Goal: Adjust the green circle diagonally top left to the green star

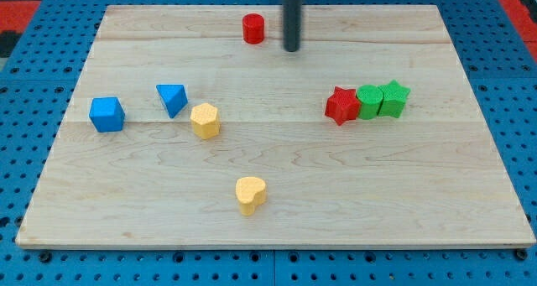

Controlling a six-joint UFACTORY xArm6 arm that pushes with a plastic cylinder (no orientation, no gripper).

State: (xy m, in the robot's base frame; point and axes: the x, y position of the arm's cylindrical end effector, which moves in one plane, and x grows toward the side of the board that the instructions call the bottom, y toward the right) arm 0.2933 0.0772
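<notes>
The green circle [369, 102] sits right of the board's middle, squeezed between the red star [341, 106] on its left and the green star [393, 99] on its right, touching both. My tip [291, 48] is near the view's top centre, just right of the red cylinder [253, 28]. It is well up and left of the green circle and touches no block.
A blue cube [106, 114], a blue triangle [172, 98] and a yellow hexagon [205, 120] lie at the left. A yellow heart [250, 194] lies low in the middle. The wooden board [470, 202] ends on a blue pegboard.
</notes>
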